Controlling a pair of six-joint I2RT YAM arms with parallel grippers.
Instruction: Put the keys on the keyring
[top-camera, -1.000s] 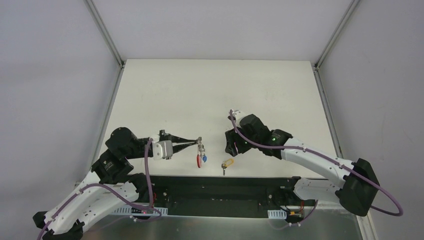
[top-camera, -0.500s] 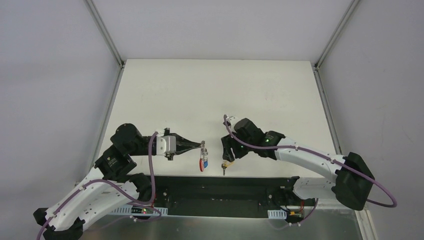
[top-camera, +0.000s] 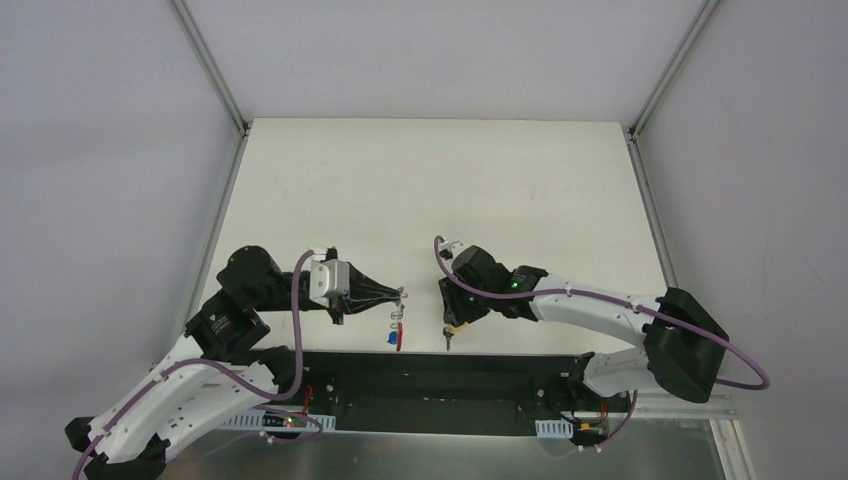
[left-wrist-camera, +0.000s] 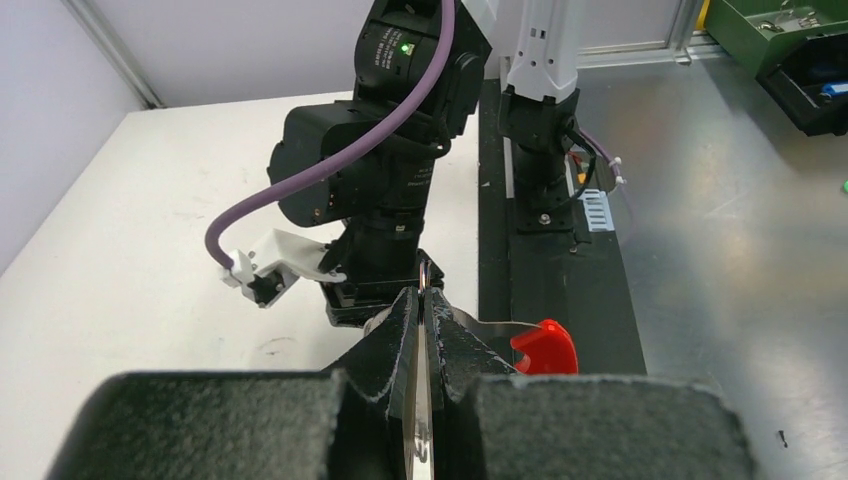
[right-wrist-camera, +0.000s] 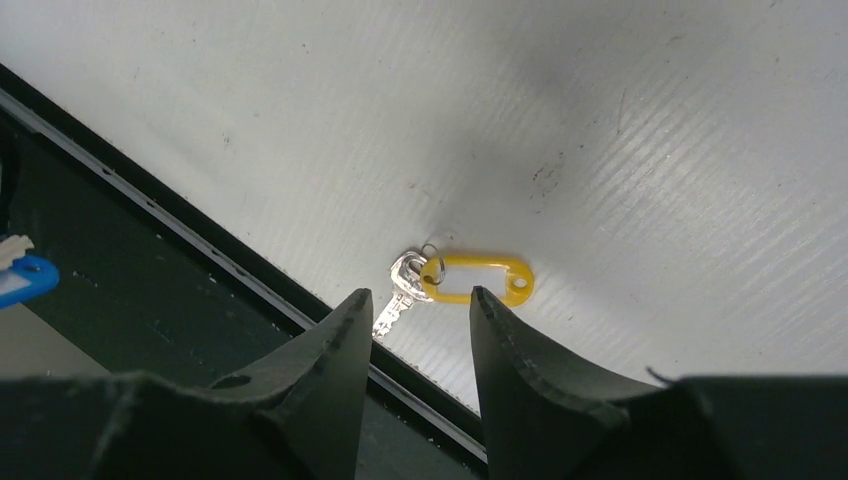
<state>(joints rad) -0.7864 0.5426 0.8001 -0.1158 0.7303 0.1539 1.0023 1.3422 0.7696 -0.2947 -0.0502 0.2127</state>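
The key (right-wrist-camera: 403, 294), small and silver with a yellow oval tag (right-wrist-camera: 478, 279), lies flat on the white table by its near edge; it also shows in the top view (top-camera: 452, 333). My right gripper (right-wrist-camera: 420, 294) is open and hovers just above the key, its fingers straddling the key's head end, in the top view (top-camera: 457, 318) too. My left gripper (top-camera: 400, 294) is shut on the keyring's thin silver ring (left-wrist-camera: 424, 287) and holds it above the table. The chain (top-camera: 397, 315), red strap (left-wrist-camera: 545, 347) and blue tag (top-camera: 391, 338) hang below.
The black base rail (top-camera: 450, 365) runs along the table's near edge, right beside the key. The blue tag (right-wrist-camera: 22, 279) shows at the left edge of the right wrist view. The right arm's wrist (left-wrist-camera: 385, 190) stands close in front of the left gripper.
My right gripper has moved left and toward the near edge, coming down over the key. The left gripper has turned slightly, and the hanging strap and tag have swung lower.
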